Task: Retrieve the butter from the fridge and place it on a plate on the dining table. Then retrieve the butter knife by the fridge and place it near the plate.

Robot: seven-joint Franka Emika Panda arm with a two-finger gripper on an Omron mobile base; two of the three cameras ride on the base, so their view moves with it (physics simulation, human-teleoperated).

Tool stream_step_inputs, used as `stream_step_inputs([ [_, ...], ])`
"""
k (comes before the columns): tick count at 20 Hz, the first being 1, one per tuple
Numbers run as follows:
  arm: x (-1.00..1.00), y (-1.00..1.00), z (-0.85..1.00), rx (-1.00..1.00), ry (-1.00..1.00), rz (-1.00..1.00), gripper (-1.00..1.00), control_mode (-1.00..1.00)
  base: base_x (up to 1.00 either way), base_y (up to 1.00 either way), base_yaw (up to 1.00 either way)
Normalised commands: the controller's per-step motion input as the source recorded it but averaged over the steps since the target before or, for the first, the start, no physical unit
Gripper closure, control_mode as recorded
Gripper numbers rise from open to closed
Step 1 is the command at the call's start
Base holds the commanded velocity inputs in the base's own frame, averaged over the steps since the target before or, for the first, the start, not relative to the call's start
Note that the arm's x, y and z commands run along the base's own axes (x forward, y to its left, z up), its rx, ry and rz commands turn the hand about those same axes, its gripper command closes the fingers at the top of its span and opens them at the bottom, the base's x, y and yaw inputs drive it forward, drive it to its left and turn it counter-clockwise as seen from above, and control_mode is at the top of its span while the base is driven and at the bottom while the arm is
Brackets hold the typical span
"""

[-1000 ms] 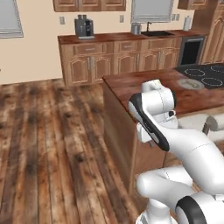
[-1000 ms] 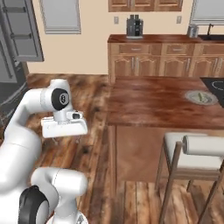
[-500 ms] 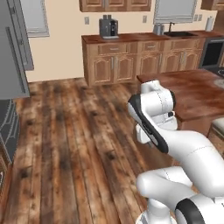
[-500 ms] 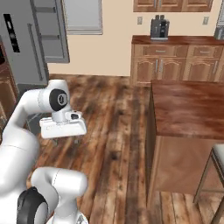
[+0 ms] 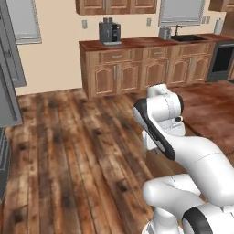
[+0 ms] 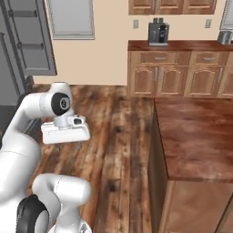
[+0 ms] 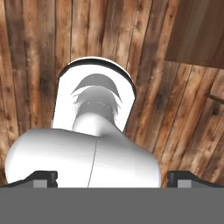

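My arm is folded close over the base, with the hand pointing down at the wooden floor. In the hand view my gripper [image 7: 114, 177] is open, its fingertips [image 7: 41, 177] far apart and nothing held between them. The white hand [image 6: 66, 133] hangs below the wrist. The grey fridge [image 5: 7, 91] stands at the left edge, and its tall door [image 6: 25, 41] fills the upper left. The reddish-brown dining table [image 6: 195, 132] lies to the right, and its corner [image 7: 197, 30] is nearby. The butter, the plate and the butter knife are out of view.
Wood counters over panelled cabinets [image 5: 137, 68] run along the back wall with a black coffee machine [image 5: 109, 31] [image 6: 158, 32] on top. A dark appliance [image 5: 223, 61] sits at the far right. Open plank floor [image 5: 68, 151] stretches between me and the fridge.
The whole picture has swung: the base has turned left. The table has slid toward the right edge, and the fridge has come in from the left. The arm keeps its folded pose.
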Motion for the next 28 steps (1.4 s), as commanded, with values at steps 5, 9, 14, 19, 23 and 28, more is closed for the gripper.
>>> stream_step_inputs([
  [5,0.0,0.0,0.0,0.0,0.0,0.0,-1.0,1.0,1.0,0.03,-0.11],
  [9,0.0,0.0,0.0,0.0,0.0,0.0,-1.0,1.0,1.0,0.0,-0.05],
  [14,0.0,0.0,0.0,0.0,0.0,0.0,-1.0,1.0,1.0,0.06,-0.03],
  [19,0.0,0.0,0.0,0.0,0.0,0.0,-1.0,1.0,1.0,-0.01,0.0],
  [23,0.0,0.0,0.0,0.0,0.0,0.0,-1.0,1.0,1.0,-0.06,0.0],
  [28,0.0,0.0,0.0,0.0,0.0,0.0,-1.0,1.0,1.0,-0.04,0.0],
])
